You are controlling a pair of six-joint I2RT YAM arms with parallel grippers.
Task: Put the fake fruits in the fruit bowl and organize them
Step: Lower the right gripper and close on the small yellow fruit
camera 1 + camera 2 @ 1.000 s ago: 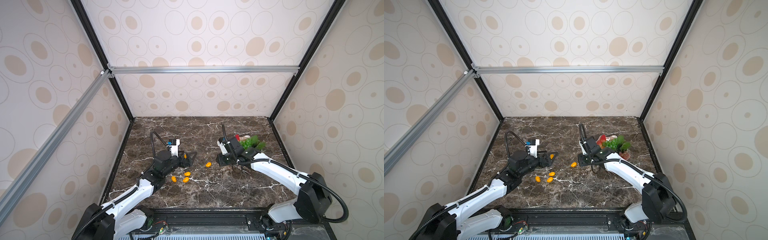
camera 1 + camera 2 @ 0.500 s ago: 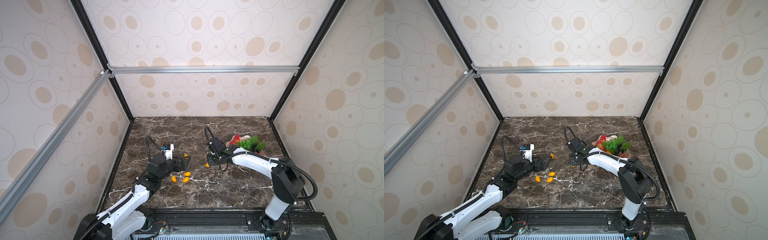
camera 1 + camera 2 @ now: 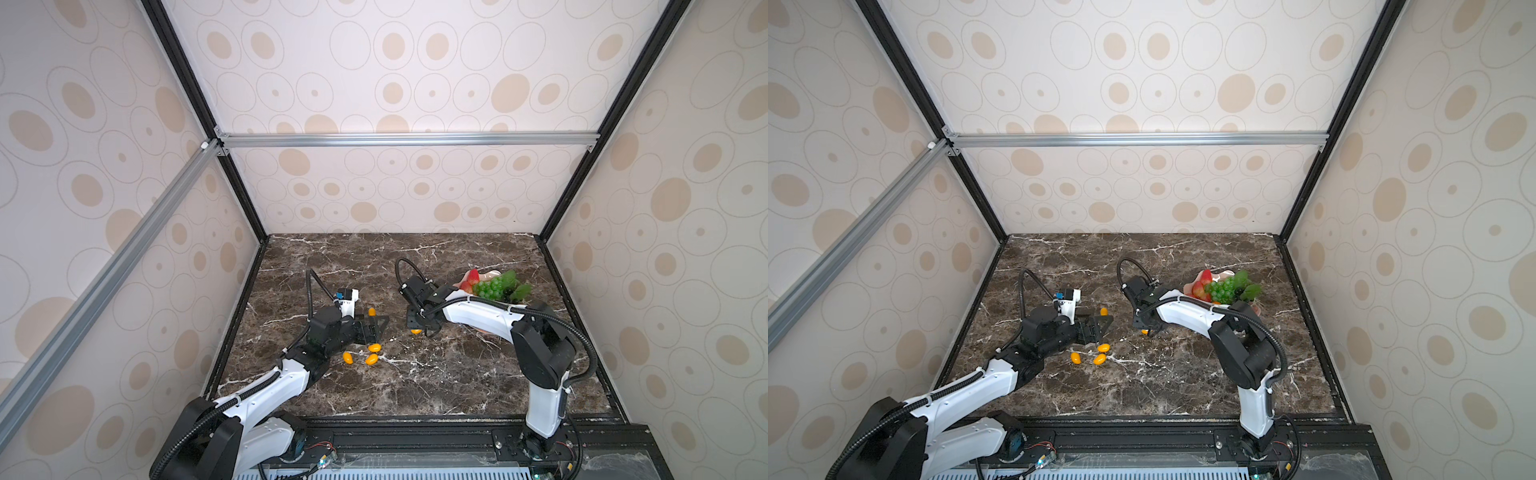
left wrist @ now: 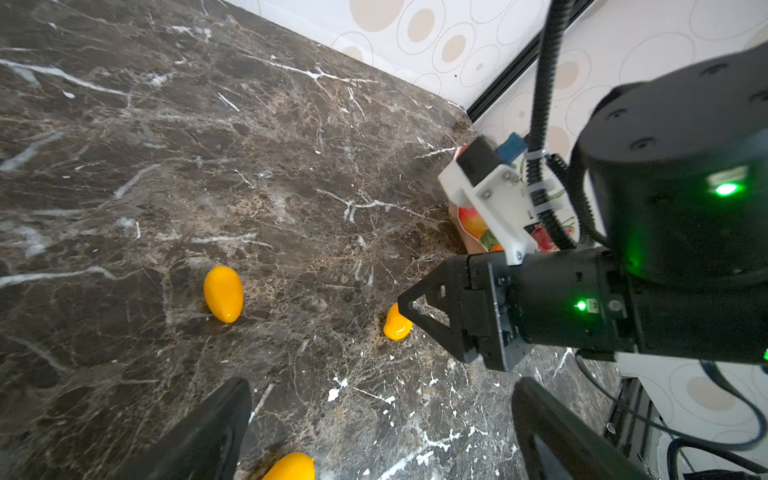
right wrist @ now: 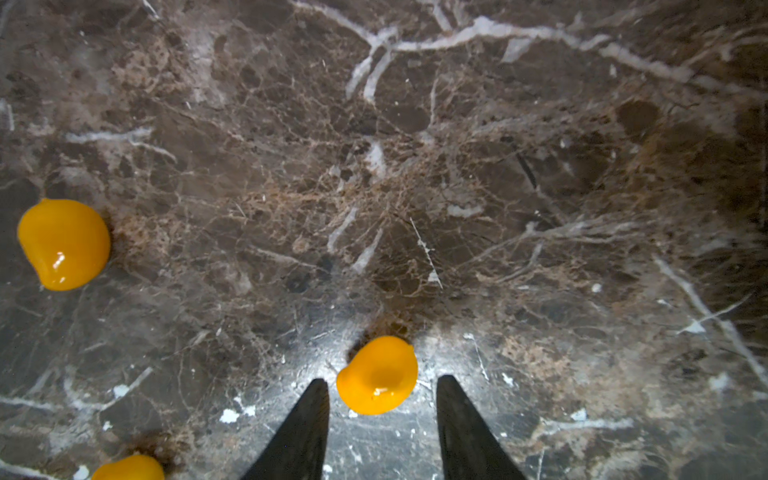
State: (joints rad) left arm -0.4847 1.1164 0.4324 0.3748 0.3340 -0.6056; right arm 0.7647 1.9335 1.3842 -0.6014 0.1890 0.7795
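Across both top views, a small glossy yellow-orange oval plastic fruit (image 3: 415, 331) is seen lying on the dark brown marble table (image 3: 457, 382), directly under the downward-pointing right jaws. The shallow pale pink scalloped fruit bowl (image 3: 491, 273), loaded with a green grape bunch (image 3: 492, 286) and a red strawberry (image 3: 468, 277), is set farther back and to the right, well apart from that fruit. The left jaws are held low beside a cluster of other yellow-orange fruits (image 3: 1104, 347), so the right arm (image 3: 1187, 318) is judged the nearer to this one.

From the left wrist view, the left jaws are shown spread wide and empty. One fruit (image 4: 292, 467) lies between them at the frame edge, and the targeted fruit (image 4: 397, 325) is half hidden by the right jaws.

From the right wrist view, the fruit (image 5: 377, 375) is framed between the two parted black tips. A sliver of table is left on each side, so nothing is gripped yet. Its long axis cannot be read; a straight closing is judged sufficient.
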